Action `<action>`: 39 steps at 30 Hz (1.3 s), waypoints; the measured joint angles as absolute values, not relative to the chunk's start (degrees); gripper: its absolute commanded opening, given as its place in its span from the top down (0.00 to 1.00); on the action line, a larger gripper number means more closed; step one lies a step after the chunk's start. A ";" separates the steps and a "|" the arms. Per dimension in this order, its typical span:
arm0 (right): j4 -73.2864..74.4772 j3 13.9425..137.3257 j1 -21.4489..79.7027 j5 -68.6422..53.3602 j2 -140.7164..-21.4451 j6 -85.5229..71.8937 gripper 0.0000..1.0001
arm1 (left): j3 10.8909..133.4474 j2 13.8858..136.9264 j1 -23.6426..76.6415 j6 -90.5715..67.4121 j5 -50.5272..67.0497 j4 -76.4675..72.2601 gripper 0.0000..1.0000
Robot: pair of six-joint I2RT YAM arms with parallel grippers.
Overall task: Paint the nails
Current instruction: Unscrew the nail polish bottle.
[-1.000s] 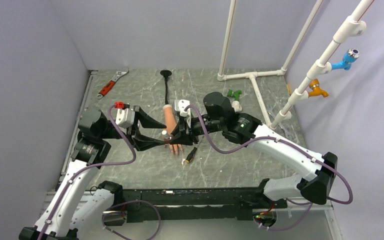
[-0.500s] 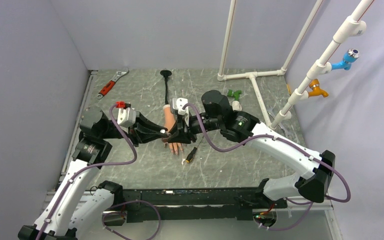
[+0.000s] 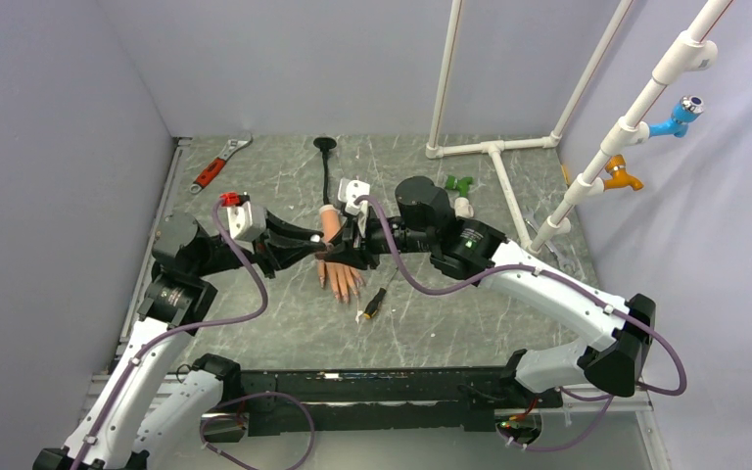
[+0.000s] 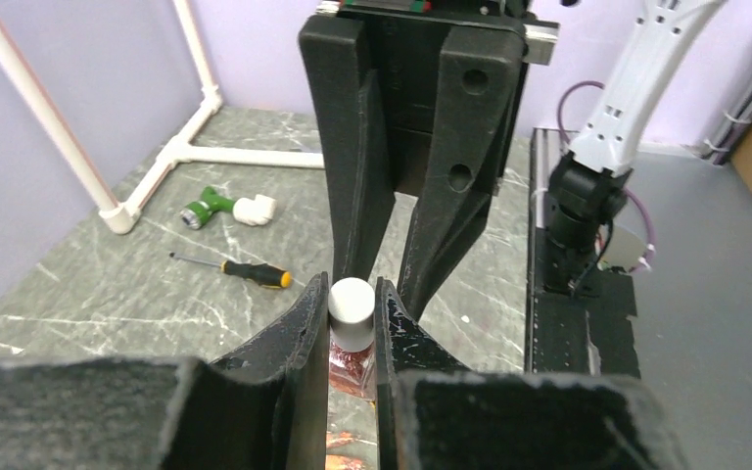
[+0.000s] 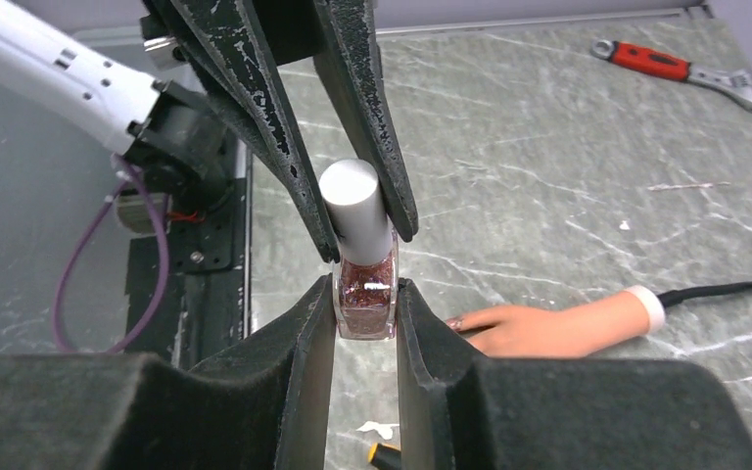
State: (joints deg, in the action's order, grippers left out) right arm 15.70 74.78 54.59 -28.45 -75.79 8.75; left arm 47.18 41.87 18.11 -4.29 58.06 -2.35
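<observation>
A small glass polish bottle (image 5: 365, 294) of red glitter with a pale grey cap (image 5: 355, 211) hangs between both grippers above the table. My right gripper (image 5: 365, 304) is shut on its glass body. From the opposite side, my left gripper (image 4: 352, 304) is shut on the cap (image 4: 352, 311). The peach mannequin hand (image 3: 338, 277) lies flat on the table just below them, its fingers toward the near edge. The nails (image 3: 341, 295) are tiny at the fingertips. In the right wrist view one nail (image 5: 453, 322) looks reddish and glittery, beside my right finger.
A yellow-and-black screwdriver (image 3: 374, 303) lies just right of the hand. The hand's black stalk (image 3: 327, 166) runs to the far side. A red wrench (image 3: 217, 166) lies far left, a green-and-white fitting (image 3: 459, 186) and white pipe frame (image 3: 494, 157) far right.
My left gripper's jaws have closed on the bottle's cap. Both grippers have shifted a little toward the far side, so the mannequin's fingers now show in the top view.
</observation>
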 measured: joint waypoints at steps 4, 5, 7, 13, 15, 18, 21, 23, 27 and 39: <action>12.99 73.97 54.96 -23.90 -75.81 7.22 1.00 | 47.16 41.80 18.28 -5.28 53.08 -2.35 1.00; 12.43 73.80 54.98 -22.98 -75.83 6.92 1.00 | 47.18 41.74 18.37 -5.63 51.70 -2.33 1.00; 11.18 73.67 55.20 -20.95 -76.12 6.42 1.00 | 47.16 41.67 18.48 -5.93 49.30 -2.33 1.00; 9.32 73.67 55.55 -18.13 -77.30 5.87 1.00 | 47.16 41.74 18.48 -6.72 45.47 -1.67 1.00; 9.34 73.67 55.55 -17.72 -77.60 5.80 1.00 | 47.16 41.91 18.48 -6.70 44.93 -1.13 0.96; 9.39 73.67 55.55 -17.17 -77.95 5.80 1.00 | 47.18 42.24 18.48 -6.66 44.29 -0.49 0.66; 9.41 73.67 55.53 -16.47 -78.15 5.80 1.00 | 47.22 42.35 18.46 -5.89 43.77 0.71 0.39; 8.88 73.67 55.22 -15.64 -78.11 5.80 1.00 | 47.22 42.52 18.35 -5.56 43.38 2.22 0.28; 7.75 73.06 54.83 -15.29 -78.02 5.76 1.00 | 47.27 43.44 18.31 -5.17 42.57 5.04 0.16; 7.25 68.25 54.83 -15.49 -76.77 5.74 1.00 | 47.27 42.70 18.31 -3.60 42.48 6.90 0.17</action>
